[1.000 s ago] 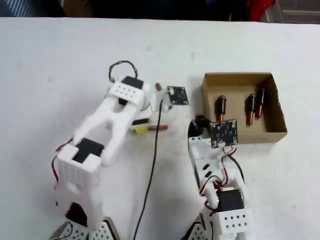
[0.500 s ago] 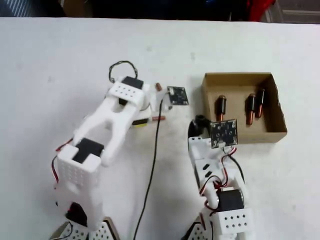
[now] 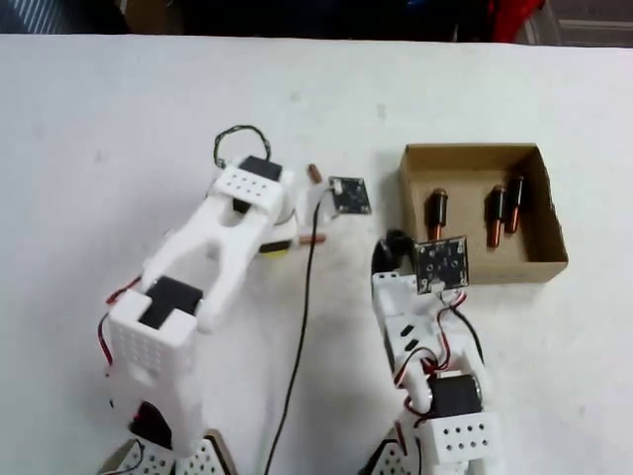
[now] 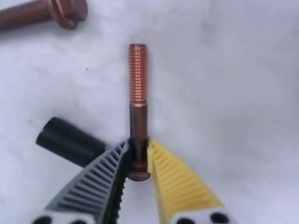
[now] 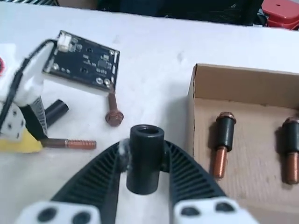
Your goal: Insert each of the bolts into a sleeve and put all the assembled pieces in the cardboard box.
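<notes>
My left gripper (image 4: pixel 138 145) is shut on the head end of a copper bolt (image 4: pixel 138 93), whose threaded end points away over the table. In the high view this gripper (image 3: pixel 290 241) sits left of the cardboard box (image 3: pixel 473 152), its bolt (image 3: pixel 315 237) pointing toward the box. My right gripper (image 5: pixel 142 148) is shut on an upright black sleeve (image 5: pixel 145 164), bore facing up, near the box's left wall (image 5: pixel 192 100). From above, that gripper (image 3: pixel 394 247) is just left of the box. Three assembled pieces (image 3: pixel 435 213) lie inside the box.
A loose bolt (image 3: pixel 314 174) lies on the table beyond the left gripper, also seen as the bolt (image 5: pixel 112 113). A loose black sleeve (image 4: pixel 70 142) lies beside the left fingers. A black cable (image 3: pixel 297 336) runs between the arms. White table stretches left and far.
The left gripper has carried its bolt a little toward the table's far side, and that arm has shifted slightly. The right arm has stayed still with its sleeve.
</notes>
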